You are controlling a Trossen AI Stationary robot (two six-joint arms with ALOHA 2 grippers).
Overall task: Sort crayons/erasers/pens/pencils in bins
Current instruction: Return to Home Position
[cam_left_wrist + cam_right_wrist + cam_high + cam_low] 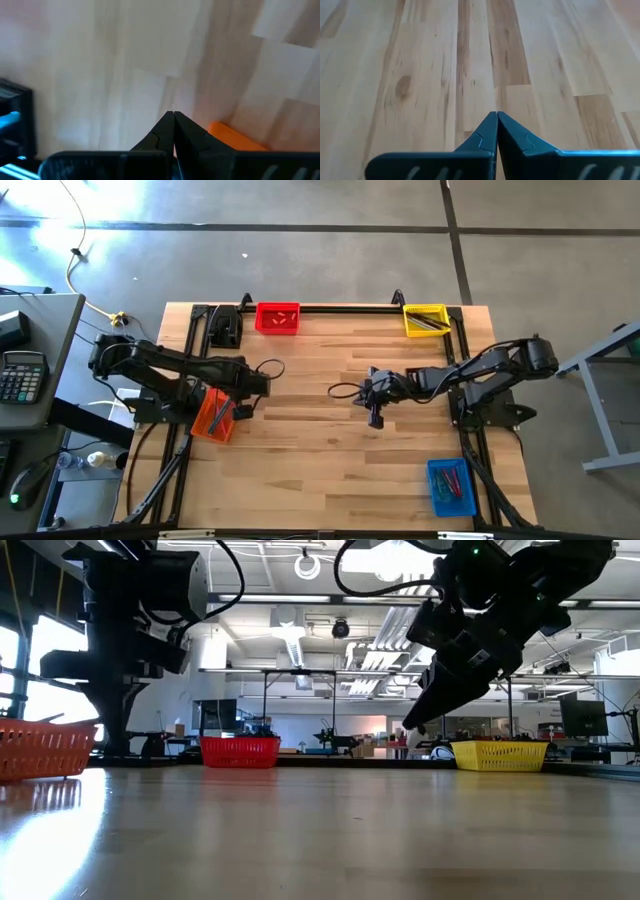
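While the high view lays out all four bins for me, the low view catches only three: the orange bin (45,748) at its left edge, the red bin (240,751) left of centre and the yellow bin (500,754) right of centre, each a lattice-walled plastic basket on the glossy table (320,830). The blue bin (452,487) shows only from above, in the frame's lower right, with red crayons (458,480) lying in it. From above I also make out thin dark sticks (430,322) in the yellow bin at the upper right and one dark stick (220,415) in the orange bin, which sits skewed to the planks at the left. My left wrist view shows the left gripper (174,115) with its two angular dark fingers pressed tip to tip, nothing between them, and an orange corner of that bin just beside. The right gripper (497,115) is likewise pinched closed and empty over pale bare planks with a brown knot; from above it sits mid-frame, well apart from every bin, and the low view shows it hanging clear of the wood
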